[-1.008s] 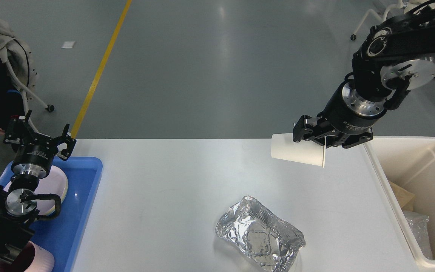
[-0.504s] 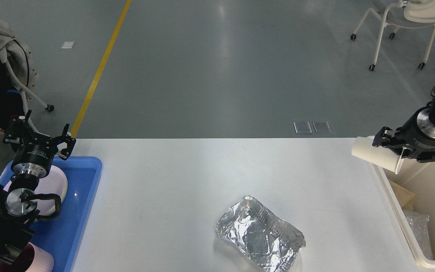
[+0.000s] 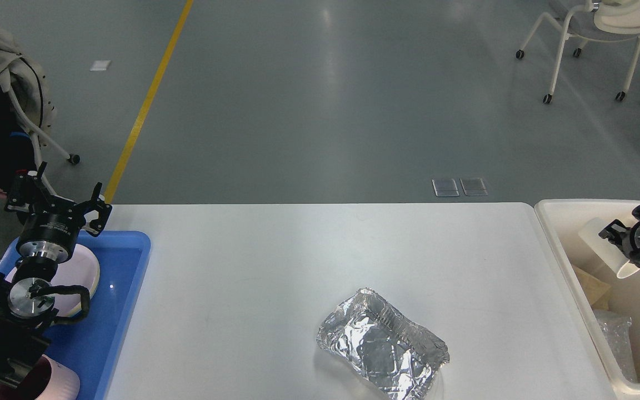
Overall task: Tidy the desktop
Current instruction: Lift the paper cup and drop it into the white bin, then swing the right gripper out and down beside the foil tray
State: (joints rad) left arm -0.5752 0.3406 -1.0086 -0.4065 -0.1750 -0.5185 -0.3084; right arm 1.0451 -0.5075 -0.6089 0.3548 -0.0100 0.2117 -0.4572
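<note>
at three o'clock, over the cream bin (image 3: 553, 244) beside the tabletop (image 3: 298, 266), the right end effector (image 3: 623, 244), having swung off the tabletop, stays clamped on the paper cup (image 3: 603, 250), ready to drop it; the left end effector (image 3: 56, 203) hangs open at nine o'clock.

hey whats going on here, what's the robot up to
The robot is clearing a white desktop. Its right gripper holds a white paper cup on its side over the cream bin at the table's right end, apparently about to drop it in. The left gripper hangs open above a blue tray that holds a plate and a pink cup. A crumpled foil container lies on the desktop, not yet picked up.
</note>
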